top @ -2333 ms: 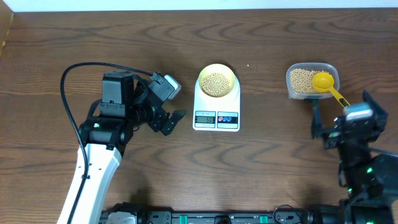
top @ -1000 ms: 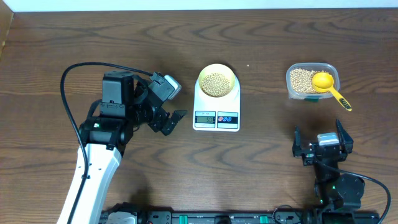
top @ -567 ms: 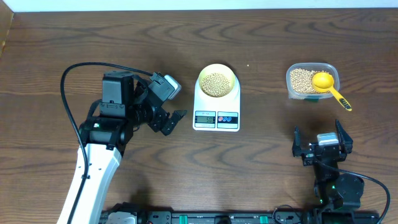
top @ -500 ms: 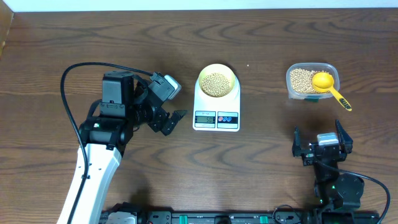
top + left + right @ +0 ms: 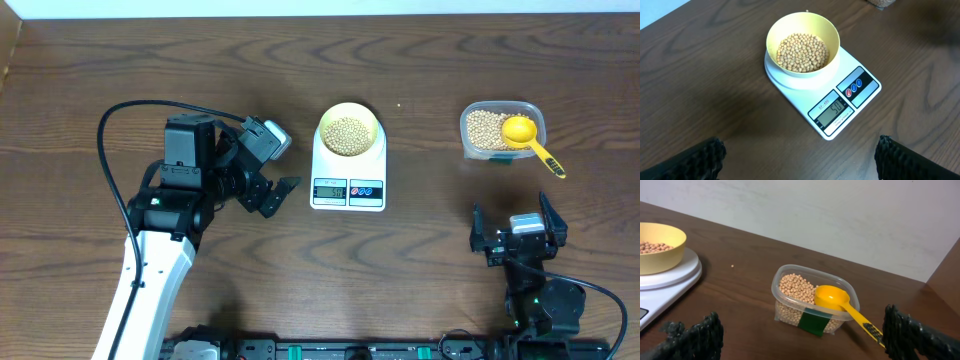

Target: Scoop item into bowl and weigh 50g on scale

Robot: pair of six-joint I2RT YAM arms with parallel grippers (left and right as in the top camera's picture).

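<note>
The pale-yellow bowl [image 5: 348, 130] stands on the white scale [image 5: 348, 186], filled with tan beans [image 5: 347, 134]. In the left wrist view the bowl [image 5: 802, 31], its beans [image 5: 803, 51] and the scale [image 5: 867, 87] show, and the display reads 50. My left gripper [image 5: 283, 193] is open and empty, just left of the scale; its fingers also show in the left wrist view [image 5: 800, 160]. My right gripper [image 5: 518, 232] is open and empty near the front right. In the right wrist view [image 5: 802, 335] it faces the tub.
A clear plastic tub [image 5: 500, 128] of beans stands at the back right, with a bright yellow scoop [image 5: 530, 142] resting in it, handle over the rim. The tub [image 5: 812, 300] and scoop [image 5: 840, 302] also show in the right wrist view. A black cable loops by the left arm.
Over the last 2.3 s my right gripper drew back from beside the scoop handle to the front right, open and empty. It has been still for the last second. The left arm has not moved.
</note>
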